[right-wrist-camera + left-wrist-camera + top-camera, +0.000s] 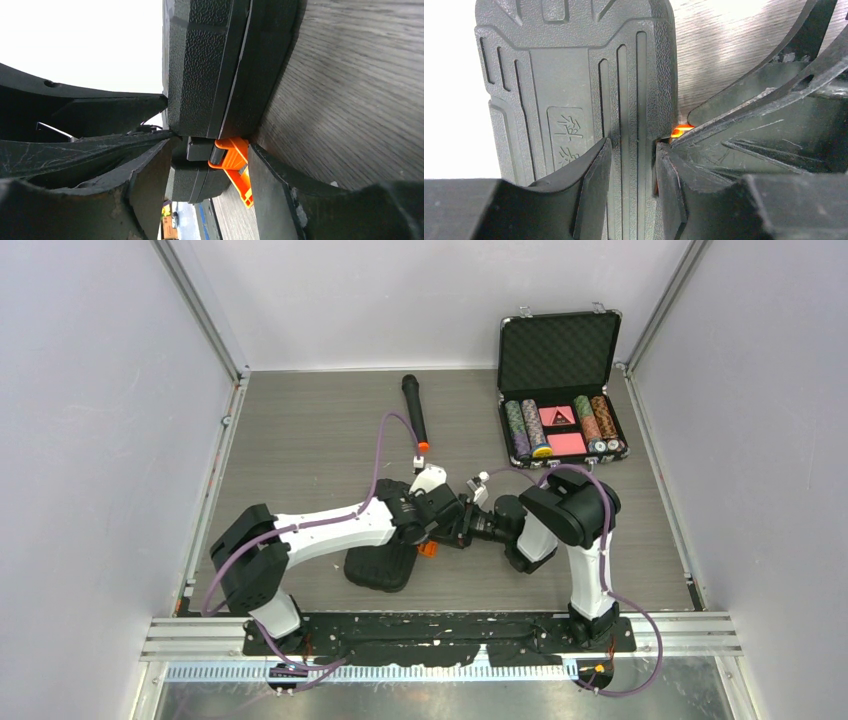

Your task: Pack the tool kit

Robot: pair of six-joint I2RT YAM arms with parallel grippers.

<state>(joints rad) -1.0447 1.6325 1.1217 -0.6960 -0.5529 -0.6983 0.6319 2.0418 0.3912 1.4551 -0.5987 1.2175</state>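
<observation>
the tool kit (380,568) lies shut on the desk (300,430), the microphone (415,410) well beyond it; left fingers (591,180) parted over its ribbed lid, right fingers (280,200) parted astride the orange latch (232,160) on its right edge

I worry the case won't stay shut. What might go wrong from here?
1. The orange latch sticks out, apparently unfastened, between the fingers of the right gripper; they may slip off it, leaving the tool kit unlatched.
2. The left gripper crowds the same edge, so the two may collide.
</observation>
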